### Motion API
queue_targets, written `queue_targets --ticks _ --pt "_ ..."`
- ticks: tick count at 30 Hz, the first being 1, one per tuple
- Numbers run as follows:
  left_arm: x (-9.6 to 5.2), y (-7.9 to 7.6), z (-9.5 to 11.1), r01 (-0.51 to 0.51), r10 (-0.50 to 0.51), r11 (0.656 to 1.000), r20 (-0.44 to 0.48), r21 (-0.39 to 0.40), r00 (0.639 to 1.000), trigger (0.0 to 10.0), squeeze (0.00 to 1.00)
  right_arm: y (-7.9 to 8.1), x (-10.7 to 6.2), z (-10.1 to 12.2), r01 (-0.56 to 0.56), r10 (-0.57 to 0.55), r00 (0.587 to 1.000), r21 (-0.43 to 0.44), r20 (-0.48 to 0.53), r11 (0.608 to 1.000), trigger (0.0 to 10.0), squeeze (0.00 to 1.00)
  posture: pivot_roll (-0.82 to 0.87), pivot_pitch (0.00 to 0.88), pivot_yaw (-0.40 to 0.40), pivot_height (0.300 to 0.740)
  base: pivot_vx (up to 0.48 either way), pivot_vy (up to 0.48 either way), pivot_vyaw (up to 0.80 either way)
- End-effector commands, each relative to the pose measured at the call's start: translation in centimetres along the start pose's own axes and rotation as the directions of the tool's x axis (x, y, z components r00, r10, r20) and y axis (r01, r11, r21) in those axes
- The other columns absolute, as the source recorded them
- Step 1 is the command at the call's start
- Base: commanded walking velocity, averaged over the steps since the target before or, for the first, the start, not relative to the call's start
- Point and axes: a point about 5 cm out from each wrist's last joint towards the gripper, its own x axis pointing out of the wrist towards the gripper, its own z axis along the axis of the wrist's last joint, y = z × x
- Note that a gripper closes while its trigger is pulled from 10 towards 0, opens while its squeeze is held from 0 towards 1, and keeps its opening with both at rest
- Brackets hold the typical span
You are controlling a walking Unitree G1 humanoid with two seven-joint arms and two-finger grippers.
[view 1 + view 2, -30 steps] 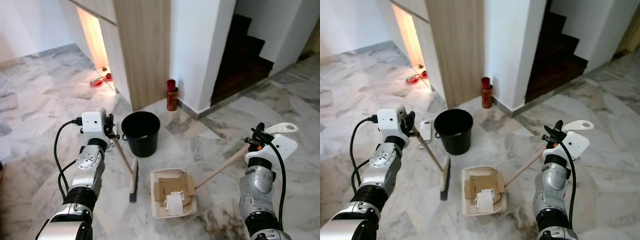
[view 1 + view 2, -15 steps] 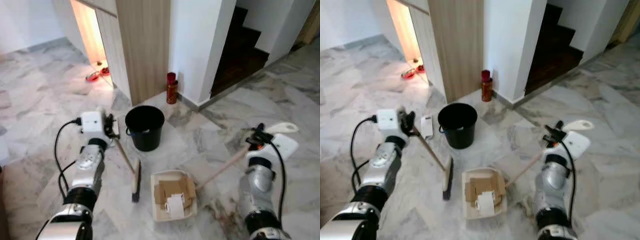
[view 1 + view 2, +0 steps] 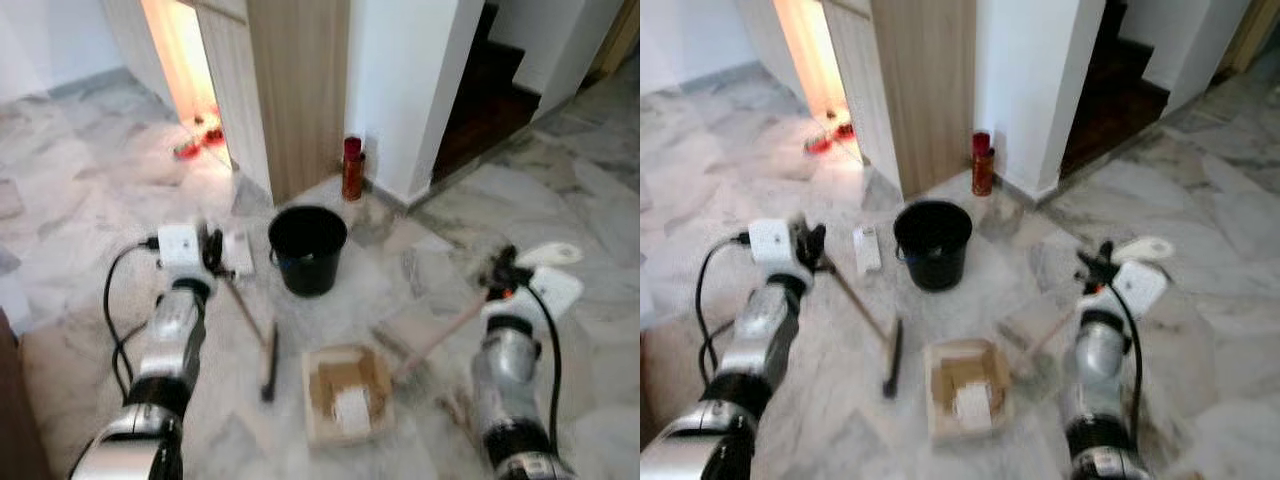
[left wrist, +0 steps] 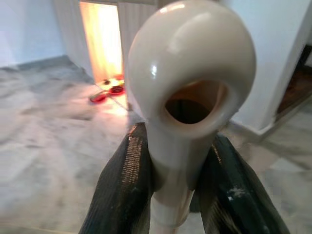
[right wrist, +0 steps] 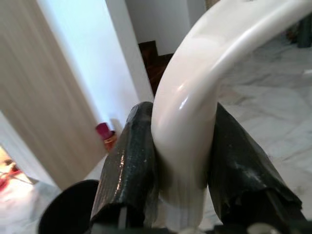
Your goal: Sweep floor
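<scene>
My left gripper is shut on the top of a broom handle; the broom slants down to its dark head on the marble floor. My right gripper is shut on the white handle of a cream dustpan, which lies flat on the floor between my arms. Pieces of cardboard and white paper lie in the pan. A black bucket stands upright just beyond the pan.
A wooden cabinet and a white wall corner rise behind the bucket, with a red can at their foot. Dark stairs lie at the back right. Red bowls sit by the lit opening. A white flat object lies left of the bucket.
The whole picture has shifted and blurred, so the camera has moved; bucket and dustpan look about as far off as before. Both grippers still hold their handles as before.
</scene>
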Motion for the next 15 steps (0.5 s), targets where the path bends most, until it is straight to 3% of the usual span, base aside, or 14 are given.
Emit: queue_targets --ticks 1,15 --pt "0.39 -0.62 1.12 0.019 -0.019 1.000 0.053 0.004 0.998 10.0 0.00 -0.08 0.34 0.74 0.015 -0.016 0.999 0.027 0.036 1.000 10.0 0.00 0.03 0.024 0.064 0.740 0.000 0.326 0.00" --pt "0.36 -0.60 1.14 0.022 -0.022 1.000 0.051 0.007 0.998 10.0 0.00 0.05 0.32 0.75 0.014 -0.015 0.999 0.030 0.039 0.999 10.0 0.00 0.03 0.028 0.064 0.740 0.000 0.327 0.00"
